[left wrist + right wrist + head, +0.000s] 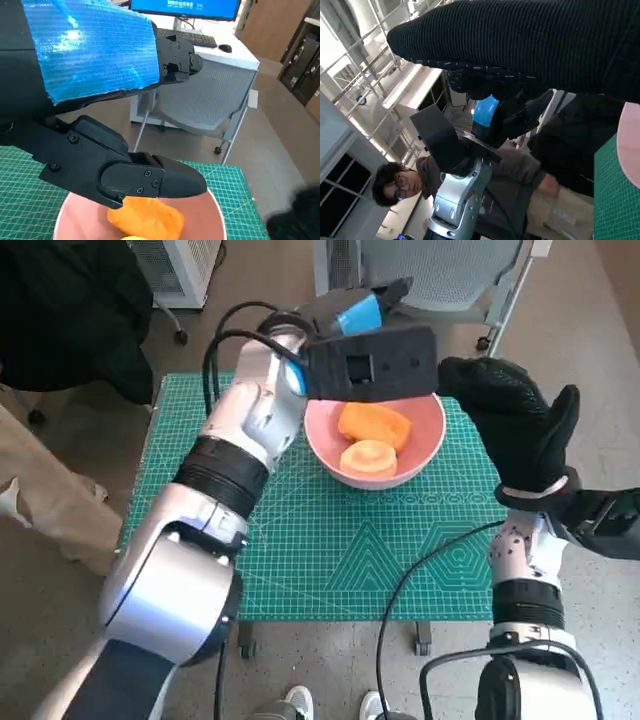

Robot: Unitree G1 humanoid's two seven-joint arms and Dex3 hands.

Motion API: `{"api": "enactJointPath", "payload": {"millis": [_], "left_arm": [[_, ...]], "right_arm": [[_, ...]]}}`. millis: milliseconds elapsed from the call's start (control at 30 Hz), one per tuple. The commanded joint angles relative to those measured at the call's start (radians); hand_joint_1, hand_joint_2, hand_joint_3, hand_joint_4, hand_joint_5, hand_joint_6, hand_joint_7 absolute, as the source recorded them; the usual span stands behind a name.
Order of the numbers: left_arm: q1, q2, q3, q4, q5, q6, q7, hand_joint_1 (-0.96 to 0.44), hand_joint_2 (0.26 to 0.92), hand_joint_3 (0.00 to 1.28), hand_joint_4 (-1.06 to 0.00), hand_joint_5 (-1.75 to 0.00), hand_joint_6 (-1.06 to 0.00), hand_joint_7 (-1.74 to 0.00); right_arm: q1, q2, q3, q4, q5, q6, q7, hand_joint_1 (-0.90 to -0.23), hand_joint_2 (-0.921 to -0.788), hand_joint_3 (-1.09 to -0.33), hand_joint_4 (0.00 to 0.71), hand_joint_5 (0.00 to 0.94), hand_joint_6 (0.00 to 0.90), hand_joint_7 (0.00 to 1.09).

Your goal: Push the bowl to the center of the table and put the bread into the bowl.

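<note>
Left hand (365,315) hovers over the pink bowl (425,445), fingers apart, holding nothing; right hand (520,425) spread wide beside it. Bread (375,425) sits inside already, looks soft and light, best pinched gently across its sides.

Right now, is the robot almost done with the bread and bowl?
Nearly. The pink bowl sits on the green mat, towards its far edge rather than the middle, and two orange bread pieces already lie inside. The left hand hovers above the bowl, holding nothing. The right hand waits beside it, open. Only centring looks left.
</note>
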Motion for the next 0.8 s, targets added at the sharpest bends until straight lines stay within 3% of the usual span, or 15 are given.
{"api": "enactJointPath", "payload": {"millis": [33,300,433,800], "left_arm": [[0.021,0.035,0.028,-0.023,-0.031,-0.023,-0.001,-0.86,0.921,0.38,0.00,0.00,-0.07,0.00],[0.052,0.073,0.130,-0.053,-0.139,-0.053,-0.007,-0.78,0.921,0.59,0.00,0.00,-0.08,0.00],[0.101,0.098,0.243,-0.082,-0.257,-0.096,-0.013,-0.77,0.921,0.62,0.00,0.00,-0.09,-0.01],[0.221,0.170,0.330,-0.189,-0.363,-0.189,-0.049,-0.78,0.921,0.67,0.00,0.00,-0.09,-0.01]], "right_arm": [[0.006,0.004,-0.001,0.016,-0.007,0.000,0.007,-0.663,-0.921,-0.612,0.161,0.002,0.199,0.03],[0.010,0.011,0.000,0.010,-0.004,-0.004,0.010,-0.655,-0.921,-0.610,0.163,0.002,0.200,0.03],[0.005,0.012,-0.002,0.015,-0.002,-0.005,0.012,-0.646,-0.921,-0.612,0.161,0.001,0.198,0.03],[-0.004,0.024,-0.001,0.023,-0.002,-0.006,0.012,-0.637,-0.921,-0.614,0.162,0.001,0.197,0.03]]}}
